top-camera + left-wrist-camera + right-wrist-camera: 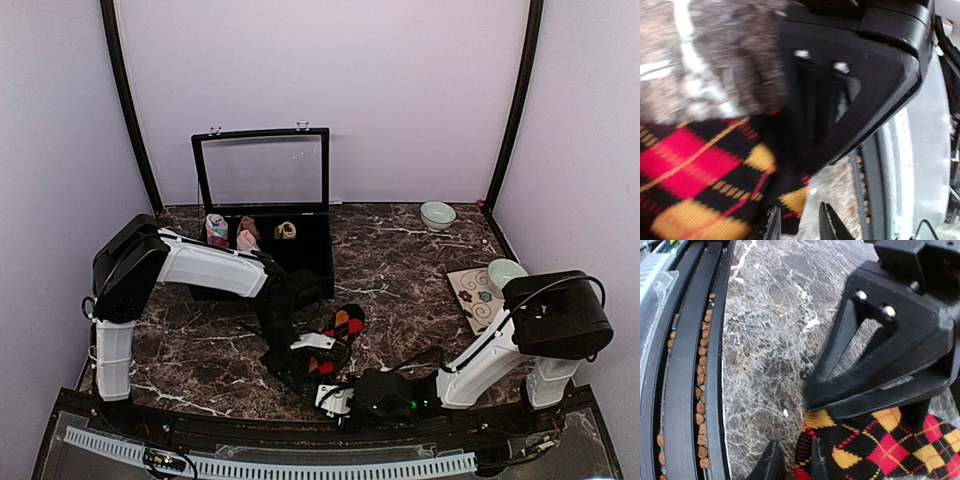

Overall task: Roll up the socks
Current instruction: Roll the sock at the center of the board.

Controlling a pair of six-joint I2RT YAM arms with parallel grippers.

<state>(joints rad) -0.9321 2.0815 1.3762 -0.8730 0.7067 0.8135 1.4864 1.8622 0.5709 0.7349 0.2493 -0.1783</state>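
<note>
Both arms meet low by the worktop's [400, 262] near edge.
Left arm [210, 265] bends inward and down, right arm [480, 365] stretches leftward; left gripper [800, 225] slightly parted, right gripper [792, 462] jaws narrowly apart.

Black argyle sock [345, 325], red-yellow diamonds, lying on marble table [410, 270]

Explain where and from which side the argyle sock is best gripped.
I would grip the near end of the argyle sock, at the edge beside the right gripper. Come from above, straddling that edge: the sock lies flat on the marble table, so only an edge can be pinched.
</note>
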